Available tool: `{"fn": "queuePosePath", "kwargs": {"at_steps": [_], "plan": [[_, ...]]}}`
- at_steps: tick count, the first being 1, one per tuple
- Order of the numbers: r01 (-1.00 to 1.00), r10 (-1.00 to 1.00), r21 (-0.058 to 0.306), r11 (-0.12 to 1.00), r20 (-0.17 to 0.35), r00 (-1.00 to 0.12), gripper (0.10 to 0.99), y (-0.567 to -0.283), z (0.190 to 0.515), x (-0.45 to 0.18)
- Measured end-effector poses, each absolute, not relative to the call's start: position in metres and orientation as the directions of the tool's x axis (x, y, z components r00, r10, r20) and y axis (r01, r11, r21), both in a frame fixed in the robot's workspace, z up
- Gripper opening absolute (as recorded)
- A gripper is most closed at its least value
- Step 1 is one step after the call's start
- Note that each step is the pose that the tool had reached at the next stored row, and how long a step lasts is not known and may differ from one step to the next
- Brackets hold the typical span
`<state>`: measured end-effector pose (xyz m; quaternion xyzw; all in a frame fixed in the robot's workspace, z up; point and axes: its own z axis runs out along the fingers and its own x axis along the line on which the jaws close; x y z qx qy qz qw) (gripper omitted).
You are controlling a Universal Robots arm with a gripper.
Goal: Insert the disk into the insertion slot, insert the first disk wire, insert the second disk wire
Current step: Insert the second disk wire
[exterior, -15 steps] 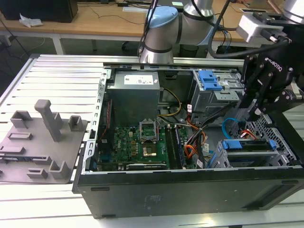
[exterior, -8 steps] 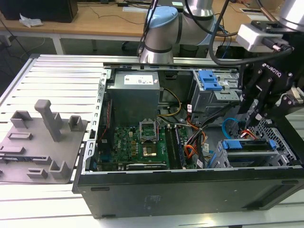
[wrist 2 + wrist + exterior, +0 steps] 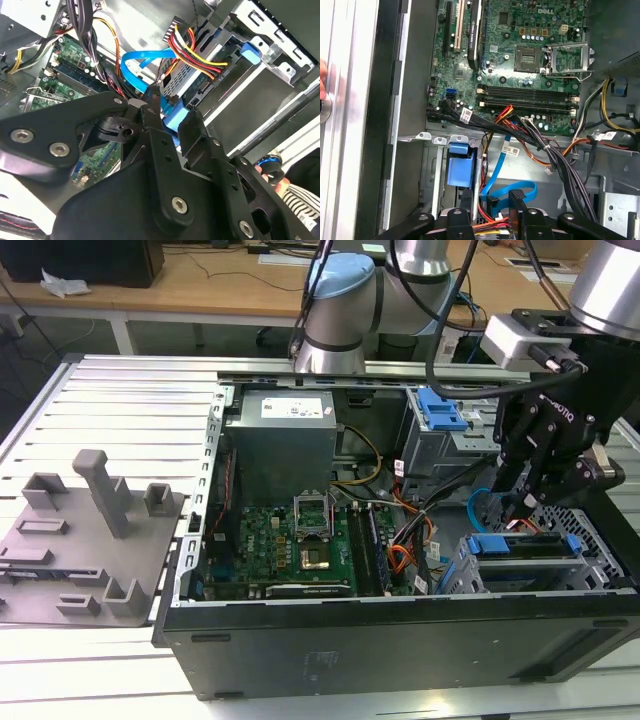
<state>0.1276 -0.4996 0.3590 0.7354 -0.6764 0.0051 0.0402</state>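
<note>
Open computer case [image 3: 400, 640], wires [image 3: 195, 47] crowding pincer [image 3: 172, 112]; disk [image 3: 525, 545] seated

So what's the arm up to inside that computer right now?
Gripper down at the disk's back end, disk seated in its cage. Fingers around the flat blue cable. Red-yellow wire bundle crowding alongside.

Lots of wires [image 3: 535, 145] crowd the space beside the disk [image 3: 527, 546]. The end effector [image 3: 524, 502] sits tight among them. The green board [image 3: 285, 540] has open room above it.
</note>
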Motion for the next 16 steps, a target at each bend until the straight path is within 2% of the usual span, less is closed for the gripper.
{"fn": "queuePosePath", "kwargs": {"at_steps": [4,6,7,11,16], "plan": [[-0.995,-0.994,0.052,-0.082,0.062,0.085,0.404,-0.500,0.359,0.128],[-0.995,-0.994,0.052,-0.082,0.062,0.085,0.275,-0.500,0.359,0.128],[-0.995,-0.994,0.052,-0.082,0.062,0.085,0.161,-0.500,0.359,0.128],[-0.995,-0.994,0.052,-0.082,0.062,0.085,0.161,-0.500,0.359,0.128],[-0.995,-0.995,0.052,-0.082,0.058,0.085,0.161,-0.524,0.358,0.128]]}}
